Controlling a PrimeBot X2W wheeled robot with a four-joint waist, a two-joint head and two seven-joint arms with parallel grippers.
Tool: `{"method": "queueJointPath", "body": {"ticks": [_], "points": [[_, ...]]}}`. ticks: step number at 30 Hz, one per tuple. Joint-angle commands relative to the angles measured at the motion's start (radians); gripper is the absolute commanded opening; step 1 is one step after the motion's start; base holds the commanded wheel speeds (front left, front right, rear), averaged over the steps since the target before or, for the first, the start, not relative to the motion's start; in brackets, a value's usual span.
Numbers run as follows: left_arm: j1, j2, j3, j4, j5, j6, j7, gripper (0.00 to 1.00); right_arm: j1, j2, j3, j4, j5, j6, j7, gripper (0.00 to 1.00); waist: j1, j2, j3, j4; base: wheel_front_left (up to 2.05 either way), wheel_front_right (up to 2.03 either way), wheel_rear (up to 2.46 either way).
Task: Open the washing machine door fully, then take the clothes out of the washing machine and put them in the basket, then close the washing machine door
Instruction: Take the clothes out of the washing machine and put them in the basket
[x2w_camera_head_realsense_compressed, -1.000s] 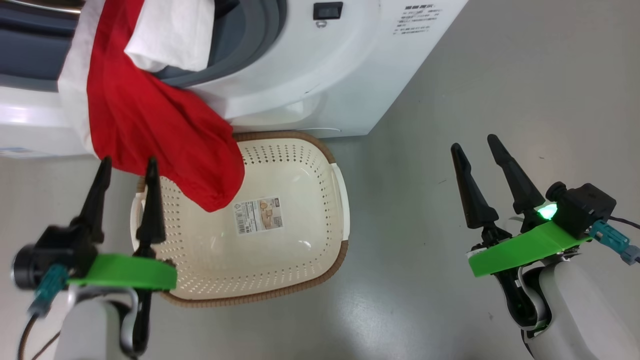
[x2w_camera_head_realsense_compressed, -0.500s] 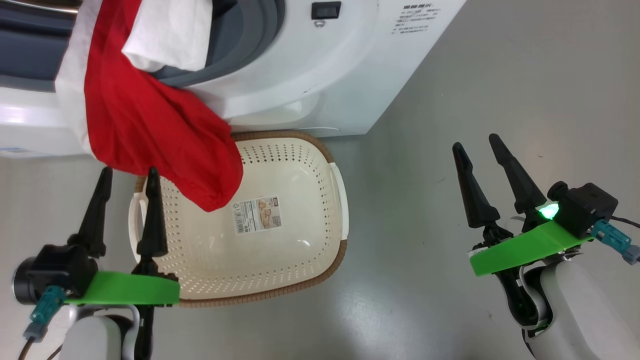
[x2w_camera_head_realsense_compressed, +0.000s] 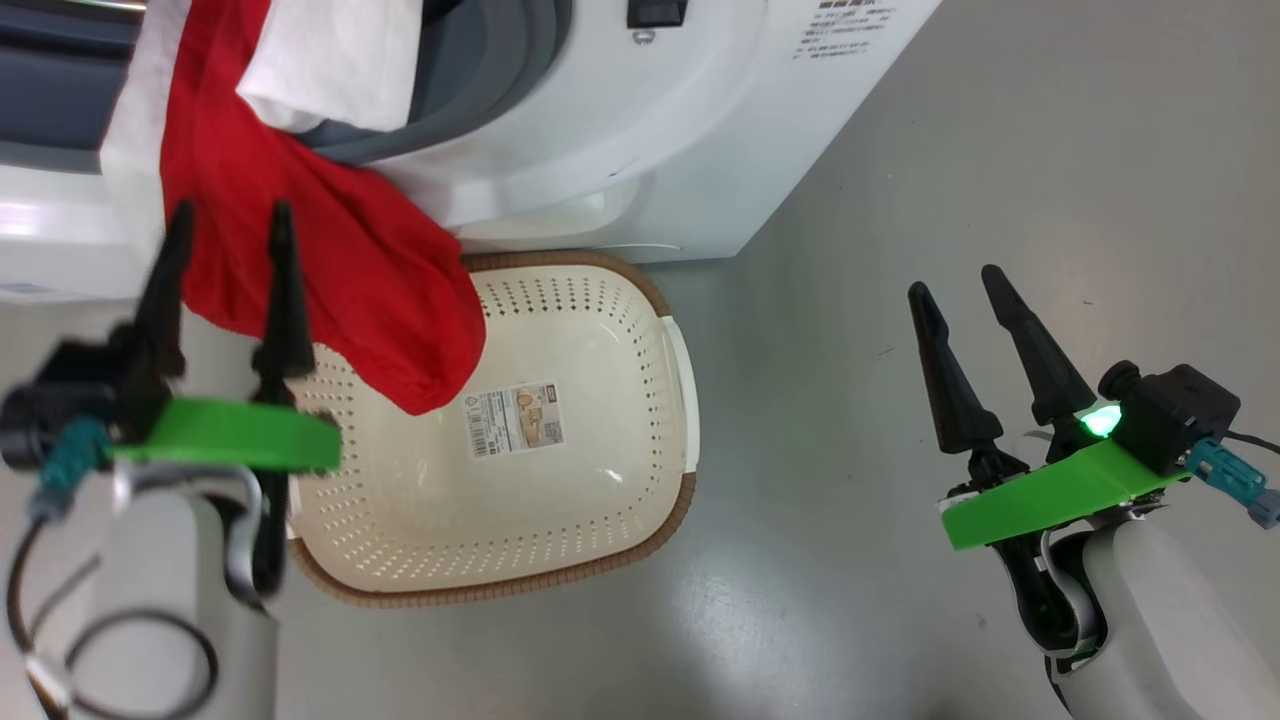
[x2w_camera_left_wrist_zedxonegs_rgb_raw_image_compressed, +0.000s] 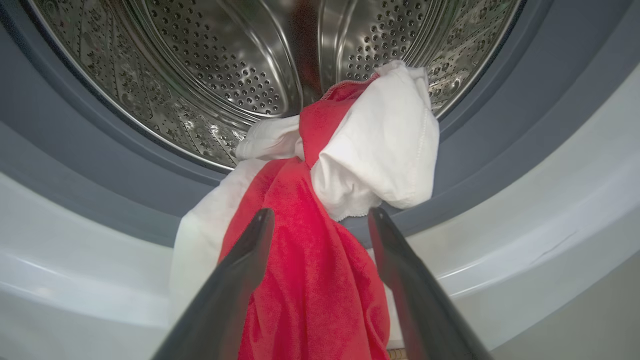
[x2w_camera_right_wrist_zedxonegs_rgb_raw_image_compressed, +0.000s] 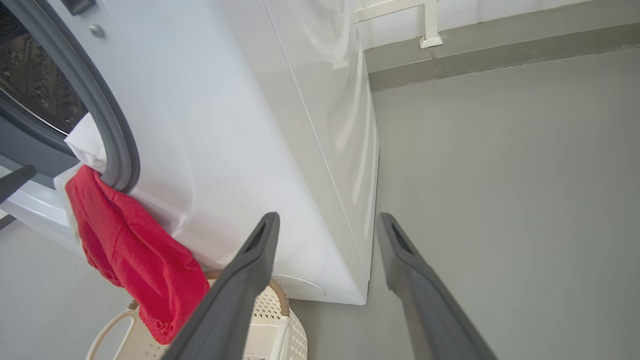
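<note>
Over the last second the left gripper has risen from the basket's left end to the hanging clothes. Its 2 fingers are spread wide and empty. From the left wrist, the red cloth hangs between them; whether they touch it cannot be told. The clothes spill from the drum over the grey ring of the washing machine, with the lower end dangling above the basket. The right gripper, also spread and empty, hovers well apart over the floor.

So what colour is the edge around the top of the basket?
Brown and woven-looking, on the cream basket. Best in the head view.
</note>
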Motion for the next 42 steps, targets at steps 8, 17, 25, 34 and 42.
{"method": "queueJointPath", "body": {"ticks": [8, 17, 25, 34, 42], "points": [[-0.177, 0.087, 0.029, 0.22, 0.038, 0.015, -0.005, 1.0, 0.006, 0.009, 0.025, -0.022, -0.001, 0.007, -0.006, 1.0, 0.0, 0.0, 0.006, -0.013, 0.0, 0.0, 0.0], [-0.289, 0.116, 0.013, 0.407, 0.038, 0.013, -0.005, 1.0, 0.007, 0.014, 0.02, -0.025, -0.001, 0.007, -0.006, 1.0, 0.0, 0.0, 0.012, -0.023, 0.0, 0.0, 0.0], [-0.333, 0.118, 0.002, 0.468, 0.033, 0.009, -0.005, 0.29, 0.007, 0.015, 0.017, -0.028, -0.003, 0.007, -0.006, 1.0, 0.0, 0.0, 0.012, -0.024, 0.0, 0.0, 0.0], [-0.31, 0.109, -0.013, 0.434, 0.026, -0.001, -0.005, 0.0, 0.01, 0.012, 0.021, -0.026, -0.004, 0.007, -0.006, 1.0, 0.0, 0.0, 0.0, -0.018, 0.0, 0.0, 0.0], [-0.233, 0.092, 0.015, 0.294, 0.001, -0.007, -0.005, 0.0, 0.023, 0.009, 0.022, -0.017, -0.002, 0.007, -0.006, 1.0, 0.0, 0.0, -0.034, -0.006, 0.0, 0.0, 0.0]]}}
